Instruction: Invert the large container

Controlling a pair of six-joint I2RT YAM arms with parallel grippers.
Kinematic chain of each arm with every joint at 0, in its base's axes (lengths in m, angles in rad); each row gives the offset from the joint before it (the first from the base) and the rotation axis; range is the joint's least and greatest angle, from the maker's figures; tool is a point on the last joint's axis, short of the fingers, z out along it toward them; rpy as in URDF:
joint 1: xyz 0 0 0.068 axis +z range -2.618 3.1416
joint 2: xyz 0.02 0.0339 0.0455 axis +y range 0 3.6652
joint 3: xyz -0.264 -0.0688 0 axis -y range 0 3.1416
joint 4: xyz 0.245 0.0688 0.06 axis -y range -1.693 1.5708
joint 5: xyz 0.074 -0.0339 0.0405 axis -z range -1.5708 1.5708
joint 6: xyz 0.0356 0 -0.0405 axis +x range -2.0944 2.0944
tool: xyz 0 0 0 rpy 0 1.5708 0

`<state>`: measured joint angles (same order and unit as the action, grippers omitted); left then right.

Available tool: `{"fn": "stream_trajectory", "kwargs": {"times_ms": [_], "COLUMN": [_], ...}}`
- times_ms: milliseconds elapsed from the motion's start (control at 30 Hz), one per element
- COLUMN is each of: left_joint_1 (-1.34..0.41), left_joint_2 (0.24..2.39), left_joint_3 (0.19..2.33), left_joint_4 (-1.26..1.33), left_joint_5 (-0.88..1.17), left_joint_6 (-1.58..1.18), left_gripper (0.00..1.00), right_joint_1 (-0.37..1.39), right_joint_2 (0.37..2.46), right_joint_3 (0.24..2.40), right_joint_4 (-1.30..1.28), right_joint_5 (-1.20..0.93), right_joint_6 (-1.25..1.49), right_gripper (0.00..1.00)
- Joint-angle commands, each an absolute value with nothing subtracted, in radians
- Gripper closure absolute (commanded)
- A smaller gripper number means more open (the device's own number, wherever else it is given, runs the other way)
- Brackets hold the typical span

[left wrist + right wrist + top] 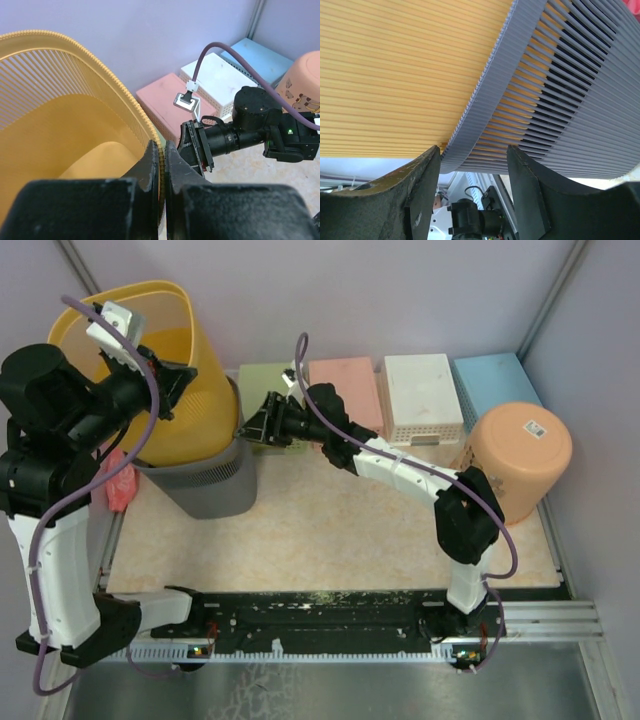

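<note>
The large yellow ribbed container stands tilted at the far left, its base nested in a grey slatted container. My left gripper is shut on the yellow container's rim, one finger inside and one outside, as the left wrist view shows. My right gripper is open beside the grey container's rim. In the right wrist view its fingers frame the grey rim where it meets the yellow wall, without touching it.
Along the back wall stand a green box, a pink box, a white basket and a blue box. A peach basket lies upside down at the right. A red object lies left of the grey container.
</note>
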<state>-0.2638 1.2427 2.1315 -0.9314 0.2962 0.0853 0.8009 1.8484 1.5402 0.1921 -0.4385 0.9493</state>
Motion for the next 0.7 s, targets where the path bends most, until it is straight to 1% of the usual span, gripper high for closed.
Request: {"fn": "stream_trajectory", "kwargs": {"times_ms": [0,167,367,500,567,667], "left_joint_1": [-0.281,-0.281,-0.281,-0.281,-0.281,-0.281], "left_joint_2": [1.212,1.193,1.167,1.160,1.175,1.184], "left_joint_3": [2.192,2.234,2.250,2.254,2.289,2.311], "left_joint_4": [-0.685,-0.644,-0.588,-0.588,-0.623,-0.638], "left_joint_5": [0.363,0.358,0.383,0.367,0.356,0.353], "left_joint_6": [0.090,0.097,0.094,0.097,0.102,0.104], "left_gripper": [1.00,1.00,1.00,1.00,1.00,1.00], "right_joint_1": [0.822,0.821,0.815,0.813,0.811,0.801], "right_joint_2": [1.836,1.794,1.822,1.810,1.787,1.729], "right_joint_3": [1.586,1.594,1.591,1.578,1.576,1.556], "right_joint_4": [0.154,0.138,0.139,0.158,0.168,0.200], "right_joint_5": [-0.440,-0.413,-0.434,-0.443,-0.451,-0.466], "right_joint_6": [0.893,0.856,0.873,0.878,0.874,0.869], "right_gripper": [0.43,0.40,0.40,0.40,0.40,0.36]}}
